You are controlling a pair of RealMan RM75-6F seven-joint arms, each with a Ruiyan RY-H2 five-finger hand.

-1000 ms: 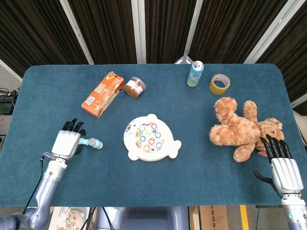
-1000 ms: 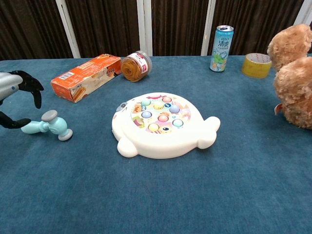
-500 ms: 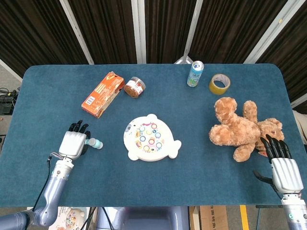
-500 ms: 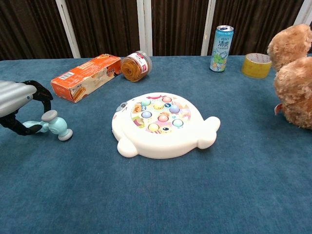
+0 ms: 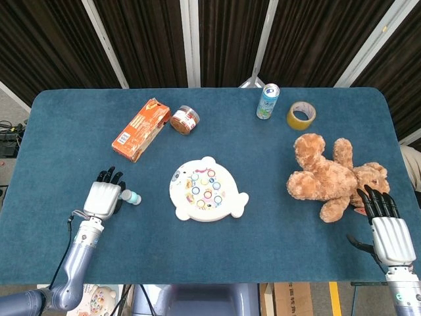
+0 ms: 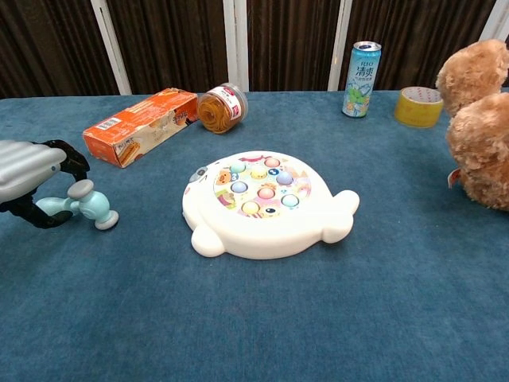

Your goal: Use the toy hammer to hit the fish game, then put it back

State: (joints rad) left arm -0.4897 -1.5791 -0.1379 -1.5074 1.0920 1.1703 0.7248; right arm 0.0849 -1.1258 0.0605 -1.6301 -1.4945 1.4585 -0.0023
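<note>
Much bare blue table [image 5: 276,237] lay before dark curtains [image 5: 230,39]; left hand [image 5: 102,200] open around the toy hammer [image 6: 83,204] (handle only), fish game [image 5: 206,189] well apart; right hand [image 5: 387,230] spread, empty, near the edge.

The blue table [image 5: 79,118] bears a toy hammer [image 6: 86,202], fish game [image 5: 206,189], orange box [image 5: 140,129], jar [image 5: 184,119], can [image 5: 267,101], tape roll [image 5: 301,115] and teddy bear [image 5: 332,175].

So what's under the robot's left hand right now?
The toy hammer lies on the table there: its head sticks out past the left hand, and the fingers curl around the handle. Most of the handle is covered, so the contact cannot be seen.
</note>
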